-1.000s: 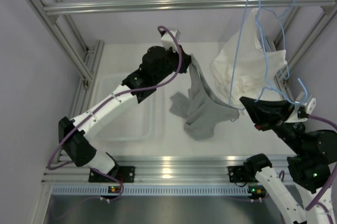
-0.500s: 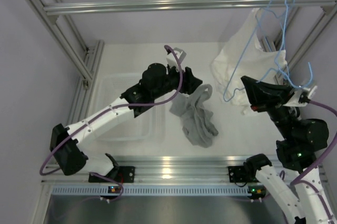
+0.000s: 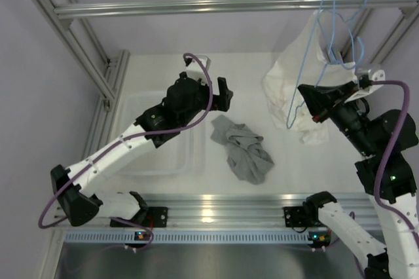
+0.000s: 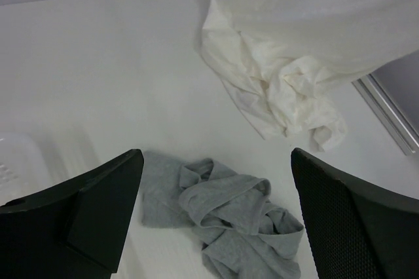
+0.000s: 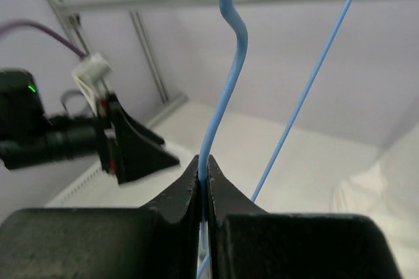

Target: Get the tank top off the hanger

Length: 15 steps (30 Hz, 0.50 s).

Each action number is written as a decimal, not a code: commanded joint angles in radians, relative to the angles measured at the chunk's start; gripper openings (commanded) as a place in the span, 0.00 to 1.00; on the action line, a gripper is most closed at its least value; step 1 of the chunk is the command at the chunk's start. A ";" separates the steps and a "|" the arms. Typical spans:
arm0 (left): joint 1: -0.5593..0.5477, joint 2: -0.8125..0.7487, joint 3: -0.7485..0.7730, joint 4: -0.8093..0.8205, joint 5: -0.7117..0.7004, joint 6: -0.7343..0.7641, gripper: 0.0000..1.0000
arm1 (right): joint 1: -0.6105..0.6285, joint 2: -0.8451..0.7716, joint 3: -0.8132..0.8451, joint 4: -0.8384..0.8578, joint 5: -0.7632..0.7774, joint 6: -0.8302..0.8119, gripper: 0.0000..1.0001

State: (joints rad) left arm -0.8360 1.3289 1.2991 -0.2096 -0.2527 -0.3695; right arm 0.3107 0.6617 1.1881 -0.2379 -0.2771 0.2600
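Grey knit cloth, the tank top [image 3: 242,156], is lying crumpled on the white worktop [image 3: 294,161], fully apart from the light-blue wire hanger [image 5: 228,95]. The left tool [image 4: 216,161] is hovering above the far part of the tank top with its fingers spread wide and nothing between them, so I judge it is finished with the cloth. The right tool [image 5: 204,177] is pinching the hanger wire tightly and holding it high at the right, probably to keep the bare wire away from the cloth below. I judge the removal itself done.

The tank top is resting between the clear plastic tray [image 3: 163,161] at the left and the white garment [image 3: 294,76] at the far right, touching neither. Bare worktop is lying around it on every side, while the held hanger is hanging very near the white garment.
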 commanded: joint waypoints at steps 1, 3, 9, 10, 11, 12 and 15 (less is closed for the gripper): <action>0.002 -0.134 0.035 -0.117 -0.219 -0.014 0.99 | -0.010 0.015 0.077 -0.394 0.036 -0.057 0.00; 0.003 -0.177 0.048 -0.181 -0.304 0.000 0.99 | -0.010 0.022 0.109 -0.541 0.042 -0.080 0.00; 0.006 -0.227 0.068 -0.309 -0.327 -0.006 0.99 | -0.010 0.058 0.142 -0.687 -0.068 -0.093 0.00; 0.006 -0.231 0.065 -0.326 -0.318 -0.006 0.99 | -0.010 0.056 0.154 -0.710 -0.083 -0.093 0.00; 0.008 -0.235 0.062 -0.333 -0.309 -0.006 0.99 | -0.010 0.056 0.162 -0.725 -0.092 -0.096 0.00; 0.006 -0.237 0.054 -0.341 -0.301 -0.008 0.99 | -0.010 0.056 0.175 -0.736 -0.086 -0.099 0.00; 0.008 -0.232 0.040 -0.358 -0.301 -0.003 0.99 | -0.010 0.090 0.186 -0.744 -0.111 -0.093 0.00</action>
State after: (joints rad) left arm -0.8310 1.0893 1.3476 -0.5056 -0.5434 -0.3691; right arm 0.3107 0.7307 1.3136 -0.9195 -0.3359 0.1772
